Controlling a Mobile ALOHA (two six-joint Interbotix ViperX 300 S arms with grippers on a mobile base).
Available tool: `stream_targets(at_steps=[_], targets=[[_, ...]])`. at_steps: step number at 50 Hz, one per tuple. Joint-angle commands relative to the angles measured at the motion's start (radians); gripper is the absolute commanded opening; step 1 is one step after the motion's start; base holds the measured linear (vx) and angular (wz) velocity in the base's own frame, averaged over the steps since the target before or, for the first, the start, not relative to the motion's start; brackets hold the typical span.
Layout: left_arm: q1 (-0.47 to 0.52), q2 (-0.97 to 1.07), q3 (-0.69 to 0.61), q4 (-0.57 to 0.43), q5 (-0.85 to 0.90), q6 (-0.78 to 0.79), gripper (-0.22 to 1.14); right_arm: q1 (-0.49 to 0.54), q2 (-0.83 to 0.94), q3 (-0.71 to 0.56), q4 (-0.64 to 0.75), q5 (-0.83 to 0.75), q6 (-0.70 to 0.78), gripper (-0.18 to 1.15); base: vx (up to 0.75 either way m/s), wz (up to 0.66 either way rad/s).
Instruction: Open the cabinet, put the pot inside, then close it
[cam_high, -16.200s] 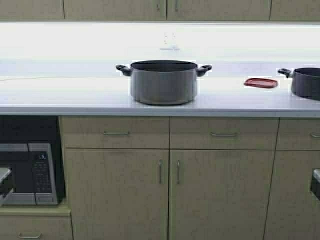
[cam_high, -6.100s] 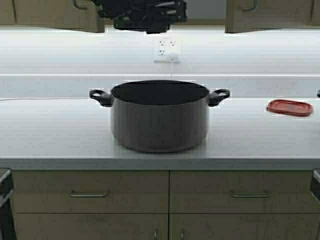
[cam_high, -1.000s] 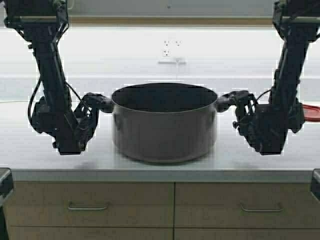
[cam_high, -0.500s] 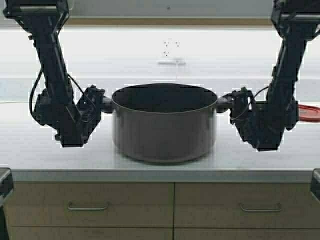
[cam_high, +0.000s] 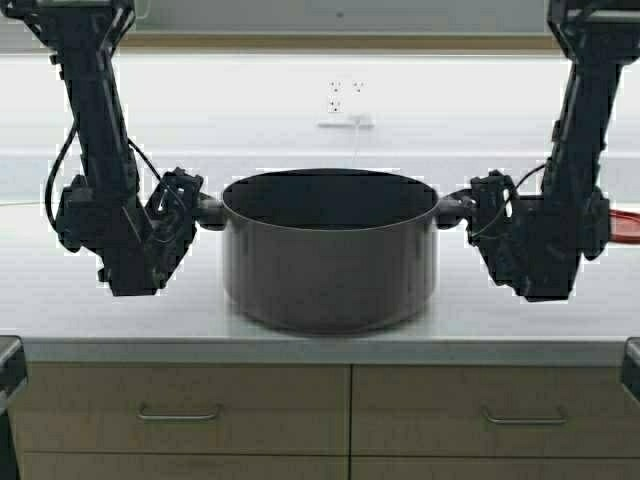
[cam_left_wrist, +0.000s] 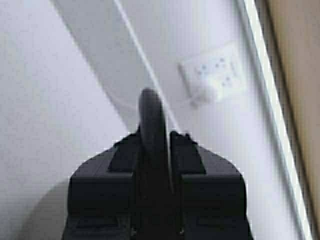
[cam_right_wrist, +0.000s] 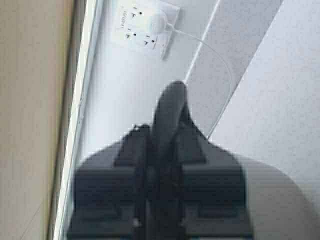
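Note:
The pot (cam_high: 330, 270), wide and grey with a dark inside, stands in the middle of the white counter (cam_high: 60, 310). My left gripper (cam_high: 192, 208) is shut on its left black loop handle (cam_left_wrist: 151, 120), which sticks up between the jaws in the left wrist view. On the other side, my right gripper (cam_high: 472, 205) is shut on the right handle (cam_right_wrist: 170, 112). The pot's base still touches the counter. Of the cabinet only the bottom edge (cam_high: 340, 42) shows along the top, with both arms reaching down from beside it.
A wall outlet (cam_high: 345, 100) with a plugged white cable is behind the pot. A red lid (cam_high: 626, 222) lies at the counter's right edge. Drawers with horizontal handles (cam_high: 178, 412) run under the counter's front edge.
A second ago both grippers stood open around the pot's handles. They have since shut on the handles, and the arms have shifted slightly.

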Motion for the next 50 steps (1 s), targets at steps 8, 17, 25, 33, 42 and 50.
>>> stream_targets(at_steps=[8,17,25,33,42,50], targets=[[-0.025,-0.101,0.074,-0.015,-0.046,0.012,0.02,0.006,-0.077,0.063,-0.017,-0.077,-0.008,0.07,0.00,0.00],[-0.043,-0.156,0.124,-0.018,-0.086,0.023,0.02,0.021,-0.124,0.124,-0.017,-0.114,-0.026,0.07,0.00,0.00],[-0.055,-0.216,0.173,-0.018,-0.100,0.044,0.02,0.029,-0.196,0.198,-0.017,-0.120,-0.044,0.07,0.00,0.00],[-0.071,-0.268,0.224,-0.018,-0.100,0.052,0.02,0.044,-0.256,0.252,-0.017,-0.121,-0.046,0.07,0.00,0.00],[-0.101,-0.360,0.324,-0.020,-0.100,0.074,0.02,0.071,-0.333,0.336,-0.014,-0.121,-0.046,0.07,0.00,0.00],[-0.141,-0.460,0.423,-0.023,-0.100,0.092,0.02,0.115,-0.422,0.433,0.003,-0.121,-0.049,0.07,0.00,0.00]])
